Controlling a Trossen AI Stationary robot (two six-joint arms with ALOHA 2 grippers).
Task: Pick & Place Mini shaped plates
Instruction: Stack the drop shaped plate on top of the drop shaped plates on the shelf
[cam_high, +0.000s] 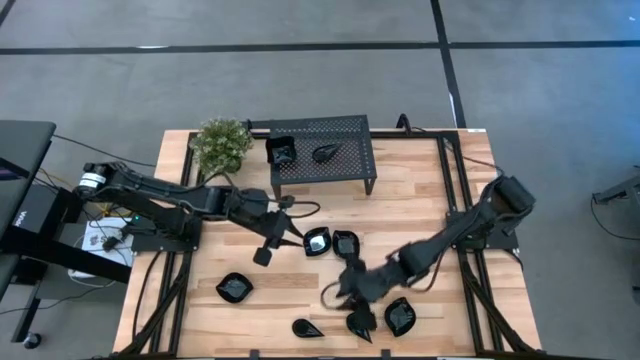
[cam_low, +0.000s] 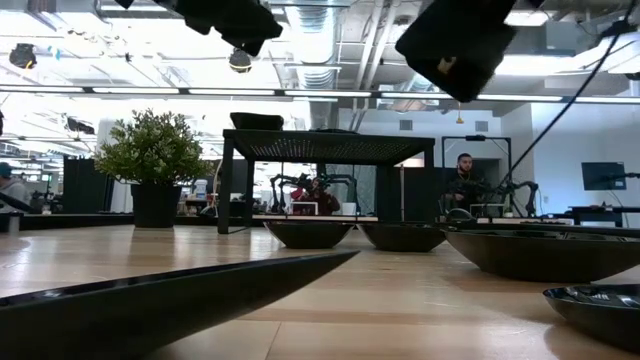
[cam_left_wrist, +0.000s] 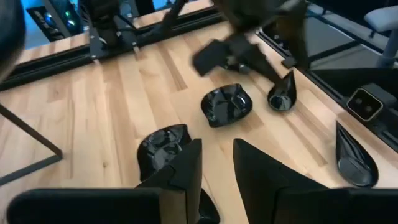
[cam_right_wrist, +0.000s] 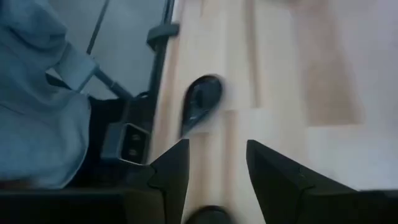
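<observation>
From above, the black perforated stand (cam_high: 322, 152) sits at the back of the table (cam_high: 420, 205) and carries two mini plates (cam_high: 281, 151). In front of the stand, the left gripper (cam_high: 283, 238) hangs beside a pair of plates (cam_high: 318, 241), its fingers a little apart and empty. Further from the stand, the right gripper (cam_high: 338, 292) is above the plates near the front edge. Both arms work close together here, so I think a collision is the first risk.

The low view shows shallow dishes (cam_low: 308, 233) resting flat in front of the stand (cam_low: 330, 150); such low glossy rims could slip from the fingers.

In the left wrist view, the fingers (cam_left_wrist: 186, 177) stand narrowly apart above a squarish plate (cam_left_wrist: 163, 144). If they close off-centre, the plate may tip or slide into its neighbour (cam_left_wrist: 227, 104).

In the right wrist view, the fingers (cam_right_wrist: 171, 168) are parted with nothing between them, and a teardrop plate (cam_right_wrist: 200, 101) lies ahead, near the table edge. A careless push there could send it off the table
</observation>
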